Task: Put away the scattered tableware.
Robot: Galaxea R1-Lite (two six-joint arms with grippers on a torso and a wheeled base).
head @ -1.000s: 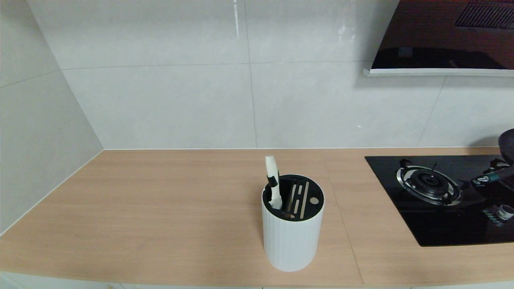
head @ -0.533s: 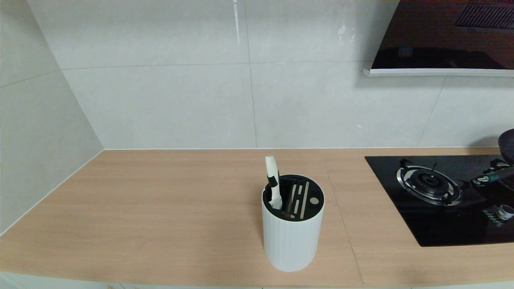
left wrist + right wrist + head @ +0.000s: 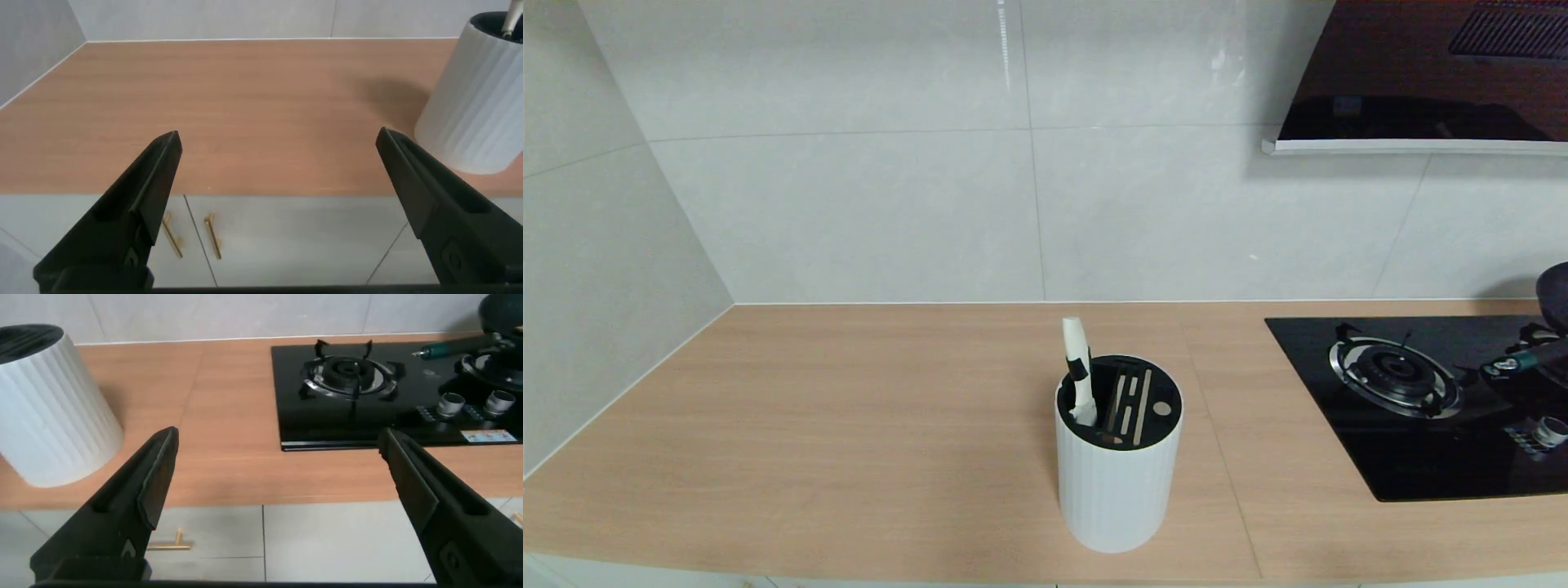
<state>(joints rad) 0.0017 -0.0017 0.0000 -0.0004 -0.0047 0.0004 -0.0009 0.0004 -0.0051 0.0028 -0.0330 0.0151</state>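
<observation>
Ahead of the left claw (image 3: 278,140), found the white ribbed holder (image 3: 478,98) standing upright on the wooden desk (image 3: 245,106), off toward the right claw's side and well apart from both fingers. Found this left claw released, fingers spread wide, grasping nothing, hanging out in front of the desk's front edge. Saw pale cabinet doors (image 3: 286,245) under that edge, with two brass handles (image 3: 212,237) just beyond the claw's gap.

Ahead of the right claw (image 3: 278,441), met the same holder, off toward the left claw's side and apart from the fingers. Found this claw released too, spread wide with nothing held, likewise out in front of the desk's edge. Saw the black gas hob (image 3: 327,416) set into the desk straight ahead and toward the claw's outer side, with a burner ring (image 3: 351,371) on it and two silver knobs (image 3: 452,401) near its front edge. Noted one more brass handle (image 3: 167,543) on the cabinet front close under the claw.

From the head view, made out the white utensil (image 3: 1079,371) with a black band, standing nearly upright in the holder's black slotted top, at the rim on the left claw's side. Placed the holder near the desk's front edge, well apart from the hob. Noted a dark pan handle (image 3: 1523,359) over the hob's right end, a dark range hood (image 3: 1421,73) above, and grey wall tiles (image 3: 849,204) behind the desk.
</observation>
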